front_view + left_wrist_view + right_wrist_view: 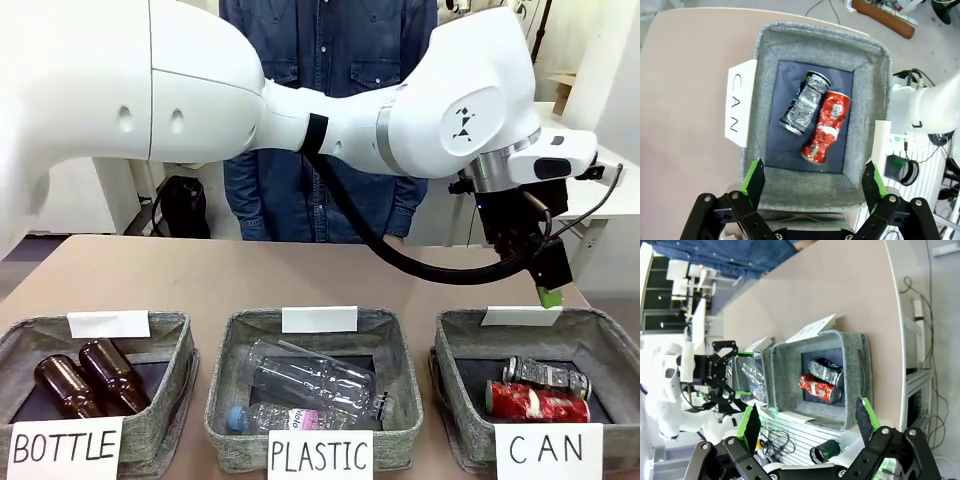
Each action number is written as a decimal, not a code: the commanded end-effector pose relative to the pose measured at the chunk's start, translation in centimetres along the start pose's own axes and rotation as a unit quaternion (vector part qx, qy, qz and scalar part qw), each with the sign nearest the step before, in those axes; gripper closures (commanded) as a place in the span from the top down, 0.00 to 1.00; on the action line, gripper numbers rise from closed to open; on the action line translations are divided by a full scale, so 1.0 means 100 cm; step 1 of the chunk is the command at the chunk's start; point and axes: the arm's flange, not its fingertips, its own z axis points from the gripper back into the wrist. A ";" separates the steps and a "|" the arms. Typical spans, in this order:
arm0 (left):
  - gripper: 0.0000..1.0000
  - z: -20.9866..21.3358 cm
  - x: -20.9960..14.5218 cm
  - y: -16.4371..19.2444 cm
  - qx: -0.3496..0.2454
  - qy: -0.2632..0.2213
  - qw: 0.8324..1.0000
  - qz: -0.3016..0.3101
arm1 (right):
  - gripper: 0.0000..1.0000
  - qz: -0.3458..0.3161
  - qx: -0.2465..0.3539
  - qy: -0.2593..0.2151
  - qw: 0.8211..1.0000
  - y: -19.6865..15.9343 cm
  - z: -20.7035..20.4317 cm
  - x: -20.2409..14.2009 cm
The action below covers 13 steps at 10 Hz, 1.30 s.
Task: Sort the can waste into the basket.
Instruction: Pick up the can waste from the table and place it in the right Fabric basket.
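1. Two crushed cans, red can [537,402] and dark can [546,374], lie in the "CAN" basket [462,425]; the left hand [546,290] hangs above.
2. Left wrist view: left hand [813,181] released, spread over both cans.
3. Right wrist view: right hand [809,421] released, empty, above the table [840,295].

You have both cans in the CAN basket [462,345], the grey fabric one at the table's right end, dark-lined, white "CAN" sign on its near wall and a blank card on the far rim. Red can [537,403] lies on its side, crushed, nearest you. Dark can [546,374] with white print, also dented and on its side, lies just behind it, touching. From above you see them side by side, roughly parallel, on the dark floor.
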 end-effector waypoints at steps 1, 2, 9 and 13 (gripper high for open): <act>1.00 0.012 -0.002 -0.001 -0.002 -0.001 1.000 0.013 | 1.00 0.000 0.000 0.000 1.000 0.000 0.000 0.000; 1.00 0.030 -0.018 -0.006 -0.018 -0.001 0.999 0.029 | 1.00 0.018 0.000 0.023 1.000 0.007 -0.007 0.000; 1.00 0.143 -0.325 -0.023 -0.153 -0.188 0.932 0.269 | 1.00 0.125 0.098 0.068 0.985 0.163 -0.169 0.000; 1.00 0.152 -0.476 -0.005 -0.313 -0.302 0.770 0.467 | 1.00 -0.019 0.150 0.138 0.979 0.207 -0.211 -0.020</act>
